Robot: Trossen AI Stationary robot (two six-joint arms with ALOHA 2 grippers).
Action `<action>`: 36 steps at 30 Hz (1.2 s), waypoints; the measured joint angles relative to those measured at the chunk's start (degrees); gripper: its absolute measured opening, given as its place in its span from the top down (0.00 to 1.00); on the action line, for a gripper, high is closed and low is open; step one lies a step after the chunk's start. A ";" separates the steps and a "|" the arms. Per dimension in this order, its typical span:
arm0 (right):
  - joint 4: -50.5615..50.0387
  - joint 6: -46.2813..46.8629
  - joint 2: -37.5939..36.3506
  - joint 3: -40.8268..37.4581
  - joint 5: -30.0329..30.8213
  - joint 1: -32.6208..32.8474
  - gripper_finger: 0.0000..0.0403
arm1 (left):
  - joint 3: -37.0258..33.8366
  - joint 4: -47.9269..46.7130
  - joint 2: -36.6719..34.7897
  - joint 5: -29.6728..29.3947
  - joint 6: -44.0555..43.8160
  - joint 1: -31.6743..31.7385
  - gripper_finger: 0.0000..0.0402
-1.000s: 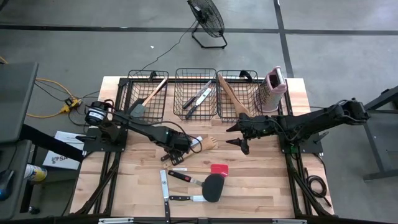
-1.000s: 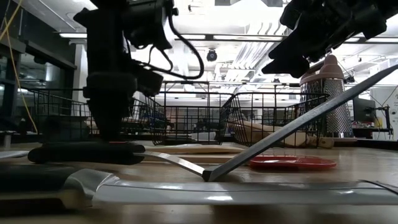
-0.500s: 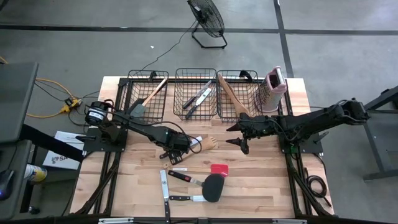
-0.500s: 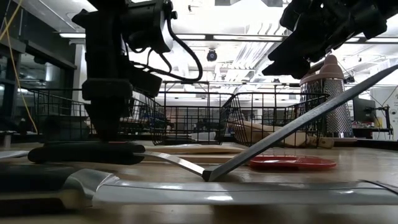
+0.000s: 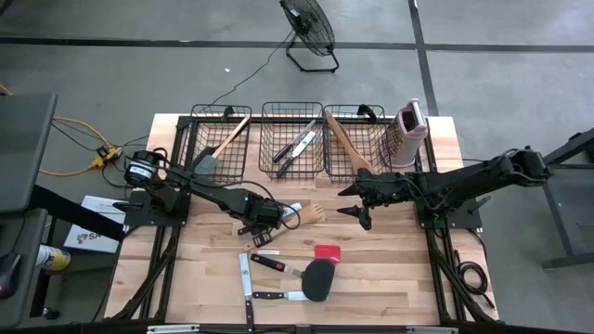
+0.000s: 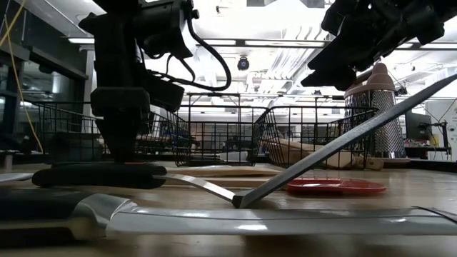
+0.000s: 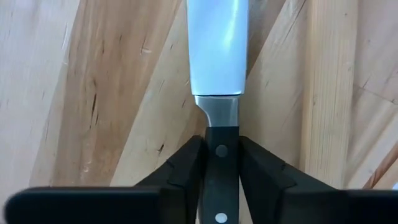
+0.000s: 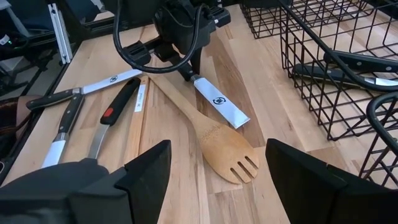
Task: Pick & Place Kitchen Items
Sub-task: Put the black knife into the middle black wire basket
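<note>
A steel knife (image 7: 217, 50) with a black handle lies flat on the wooden table, left of centre. Its blade (image 8: 221, 102) rests beside a pale slotted wooden spoon (image 8: 214, 137). My left gripper (image 5: 263, 224) points down over the knife and is shut on its handle. My right gripper (image 5: 357, 210) hangs open above the table right of centre, with nothing between its fingers. Near the front lie a red-headed spatula (image 5: 327, 251), a black spatula (image 5: 318, 278) and more knives (image 5: 246, 276). My left gripper pinches the knife's black handle (image 7: 216, 149) between its two fingers (image 7: 186, 163), just behind the steel bolster. The fingers come from above, point down and lie across the handle. The knife lies flat on the table, its blade stretching away from the fingers.
Three black wire baskets (image 5: 220, 142) (image 5: 292, 139) (image 5: 353, 139) stand along the far edge, with utensils in them. A pink-and-white box grater (image 5: 408, 134) stands upright to their right. Bare wood shows at the table's left and right front.
My left gripper has settled slightly lower over the knife, and its fingers have drawn in onto the handle. The knife lies where it was.
</note>
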 joint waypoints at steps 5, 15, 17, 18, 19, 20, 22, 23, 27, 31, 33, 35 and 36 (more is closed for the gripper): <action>0.00 0.14 0.00 0.00 0.00 0.00 0.37 | -0.04 0.18 0.04 0.54 0.27 0.00 0.83; 0.00 0.17 0.00 0.00 0.00 0.00 0.37 | 1.73 -0.56 -3.54 1.10 1.81 0.02 0.83; -0.02 0.17 0.00 0.00 0.00 0.00 0.37 | 3.06 0.03 -4.64 1.04 2.49 0.00 0.83; 0.00 0.17 0.00 0.00 0.00 0.00 0.37 | 3.63 -0.32 -5.04 1.00 2.92 0.00 0.83; 0.00 0.17 0.00 0.00 0.00 0.00 0.37 | 4.25 -1.11 -5.20 0.98 3.34 0.02 0.83; 0.00 0.16 0.00 0.00 0.00 0.00 0.37 | 4.97 -1.74 -5.20 0.98 3.62 0.02 0.83; 0.00 0.16 0.00 0.00 0.00 0.00 0.37 | 6.80 -2.81 -5.20 0.94 4.45 0.02 0.83; 0.00 0.16 0.00 0.00 0.00 0.00 0.37 | 7.89 -3.52 -5.22 0.84 4.89 0.02 0.83; 0.01 0.16 0.00 0.00 0.00 0.00 0.37 | 12.22 -6.73 -5.25 -2.08 6.88 0.02 0.83; 0.02 0.15 0.00 0.00 0.00 0.00 0.37 | 17.76 -11.16 -5.25 -7.41 8.13 0.78 0.83; 0.02 0.15 0.00 0.00 0.00 0.00 0.37 | 20.79 -14.19 -5.27 -10.20 8.31 1.62 0.83; 0.07 0.15 0.00 0.00 0.00 0.00 0.37 | 23.64 -15.80 -5.29 -12.69 9.44 2.69 0.83; 0.18 0.15 0.00 0.00 0.00 0.00 0.37 | 25.00 -16.32 -5.31 -13.72 10.32 3.42 0.83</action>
